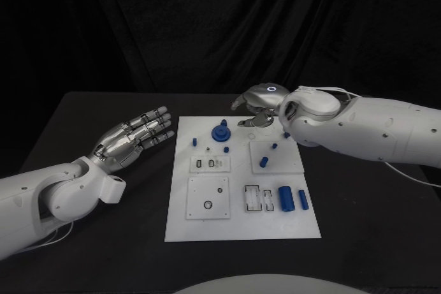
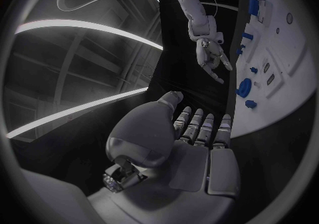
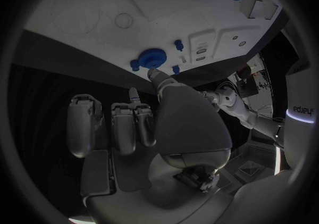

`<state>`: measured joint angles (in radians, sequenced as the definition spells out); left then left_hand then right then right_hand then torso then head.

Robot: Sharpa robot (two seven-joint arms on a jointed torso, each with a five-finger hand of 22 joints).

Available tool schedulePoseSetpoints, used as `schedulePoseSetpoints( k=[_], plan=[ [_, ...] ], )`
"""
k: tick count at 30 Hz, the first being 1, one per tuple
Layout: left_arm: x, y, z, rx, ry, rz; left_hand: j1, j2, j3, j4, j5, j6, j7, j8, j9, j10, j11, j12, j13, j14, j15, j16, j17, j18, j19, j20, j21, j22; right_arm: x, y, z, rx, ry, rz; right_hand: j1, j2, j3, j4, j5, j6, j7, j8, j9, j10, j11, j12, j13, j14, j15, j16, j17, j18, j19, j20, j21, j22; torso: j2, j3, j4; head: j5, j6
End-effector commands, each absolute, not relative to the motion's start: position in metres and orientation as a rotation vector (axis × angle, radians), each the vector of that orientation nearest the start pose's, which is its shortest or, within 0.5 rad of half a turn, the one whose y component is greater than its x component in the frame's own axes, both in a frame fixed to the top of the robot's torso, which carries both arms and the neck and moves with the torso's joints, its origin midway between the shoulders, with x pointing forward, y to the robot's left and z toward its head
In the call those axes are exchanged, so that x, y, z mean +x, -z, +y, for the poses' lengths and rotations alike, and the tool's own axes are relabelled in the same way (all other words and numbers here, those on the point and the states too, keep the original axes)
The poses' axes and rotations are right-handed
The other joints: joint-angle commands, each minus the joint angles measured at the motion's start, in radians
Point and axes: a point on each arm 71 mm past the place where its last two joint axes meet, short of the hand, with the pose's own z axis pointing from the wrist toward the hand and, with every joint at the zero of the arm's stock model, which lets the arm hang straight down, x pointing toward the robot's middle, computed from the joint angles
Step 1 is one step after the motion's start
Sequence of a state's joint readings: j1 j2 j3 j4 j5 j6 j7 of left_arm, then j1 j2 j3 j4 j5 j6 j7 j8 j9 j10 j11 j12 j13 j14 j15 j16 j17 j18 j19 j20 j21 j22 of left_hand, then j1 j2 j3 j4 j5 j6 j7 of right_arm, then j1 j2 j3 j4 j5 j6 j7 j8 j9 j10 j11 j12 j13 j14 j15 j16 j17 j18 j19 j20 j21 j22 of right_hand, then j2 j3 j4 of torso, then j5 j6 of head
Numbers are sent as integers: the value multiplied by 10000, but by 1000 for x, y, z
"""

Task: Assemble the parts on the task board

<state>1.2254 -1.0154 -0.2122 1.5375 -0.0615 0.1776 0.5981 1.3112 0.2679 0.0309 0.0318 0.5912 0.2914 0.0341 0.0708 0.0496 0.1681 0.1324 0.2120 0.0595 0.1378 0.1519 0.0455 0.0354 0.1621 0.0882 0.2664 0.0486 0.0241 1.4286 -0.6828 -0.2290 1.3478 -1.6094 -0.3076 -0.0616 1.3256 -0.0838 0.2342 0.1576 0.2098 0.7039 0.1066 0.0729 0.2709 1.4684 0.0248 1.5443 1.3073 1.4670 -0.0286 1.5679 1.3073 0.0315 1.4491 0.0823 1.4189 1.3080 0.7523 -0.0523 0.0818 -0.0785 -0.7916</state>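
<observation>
Task board (image 1: pixel 241 224), a white plate, lies in the middle of the frame on the black table (image 1: pixel 101 256). Assembly looks barely begun: a round blue gear-like part (image 1: pixel 220 134) sits near the board's upper edge, two blue cylinders (image 1: pixel 286 197) lie loose at lower right beside open rectangular slots, and about five small blue pegs, two (image 1: pixel 264 161) on the raised square, are scattered across the upper half. Most recesses appear unfilled. The left hand (image 1: pixel 136 136), at centre left beside the board, is spread and holds nothing. The right hand (image 1: pixel 256 109), at upper centre above the board's top edge, has fingers curled downward; whether it pinches anything I cannot tell.
</observation>
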Motion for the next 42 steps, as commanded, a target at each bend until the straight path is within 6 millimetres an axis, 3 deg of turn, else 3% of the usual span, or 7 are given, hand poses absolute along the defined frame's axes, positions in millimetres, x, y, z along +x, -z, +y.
schedulePoseSetpoints(
  k=[1,7,16,21,29,35,42],
  plan=[
    [446,207,268,-9427,19068,15354,-64,-4,76,-5,-15,-23,32,42,-2,-90,0,65,-13,36,67,13,15,192,14,82,7,11,524,130,-183,-4670,-4736,14924,-135,87,-95,129,-187,197,34,67,-42,600,21,11,2363,1010,25,-3,2599,116,11,46,-20,2055,3,-4,0,-43,-12],
    [445,206,269,-9442,19032,15340,-75,-13,82,-14,-16,9,33,53,3,-72,1,94,-8,57,66,21,21,193,23,84,12,14,512,126,-228,-4238,-4137,15301,-181,131,-310,303,-285,661,-18,161,-99,978,-19,237,2605,1038,-7,29,2635,1,356,21,395,2214,-6,-17,-29,-115,-22],
    [446,207,265,-9409,19109,15374,-79,-15,85,-17,-15,2,33,52,2,-73,3,95,-8,50,65,19,19,193,18,84,9,12,491,137,-289,-3352,-3262,15879,-164,99,-427,363,-494,763,-44,143,-146,971,-41,233,2600,1038,-31,29,2635,-8,392,-1,431,2227,-26,-25,-60,-185,-86],
    [446,207,264,-9389,19151,15373,-79,-15,85,-17,-15,2,33,52,2,-73,3,95,-8,50,65,19,19,193,18,84,9,12,480,152,-317,-2844,-2923,16158,-118,36,-518,392,-632,784,-85,107,-186,959,-78,226,2591,1038,-60,29,2635,-21,431,-24,477,2243,0,5,4,-283,-58],
    [446,207,264,-9392,19163,15387,-79,-15,85,-17,-15,2,33,52,2,-73,3,95,-8,50,65,19,19,193,18,84,9,12,479,167,-331,-2542,-2574,16454,-33,-6,-558,382,-671,810,-81,93,-208,931,-83,208,2572,1038,-74,29,2635,-15,418,-38,455,2235,5,0,23,-302,-67],
    [446,207,265,-9403,19157,15400,-89,-12,99,-24,-11,-5,31,52,0,-71,10,107,-7,50,67,21,19,193,15,86,7,12,482,176,-330,-2466,-2453,16566,-7,-18,-578,386,-681,857,-67,107,-206,949,-79,219,2584,1038,-74,29,2635,-12,410,-43,443,2231,1,9,-28,-245,-113],
    [446,207,265,-9415,19154,15420,-89,-12,99,-24,-11,-5,31,52,0,-71,10,107,-7,50,67,21,19,193,15,86,7,12,487,183,-326,-2497,-2379,16689,32,-9,-587,387,-662,894,-38,113,-208,922,-66,202,2565,994,-71,-27,2572,4,367,-45,383,2208,14,22,17,-306,-126]
  ],
)
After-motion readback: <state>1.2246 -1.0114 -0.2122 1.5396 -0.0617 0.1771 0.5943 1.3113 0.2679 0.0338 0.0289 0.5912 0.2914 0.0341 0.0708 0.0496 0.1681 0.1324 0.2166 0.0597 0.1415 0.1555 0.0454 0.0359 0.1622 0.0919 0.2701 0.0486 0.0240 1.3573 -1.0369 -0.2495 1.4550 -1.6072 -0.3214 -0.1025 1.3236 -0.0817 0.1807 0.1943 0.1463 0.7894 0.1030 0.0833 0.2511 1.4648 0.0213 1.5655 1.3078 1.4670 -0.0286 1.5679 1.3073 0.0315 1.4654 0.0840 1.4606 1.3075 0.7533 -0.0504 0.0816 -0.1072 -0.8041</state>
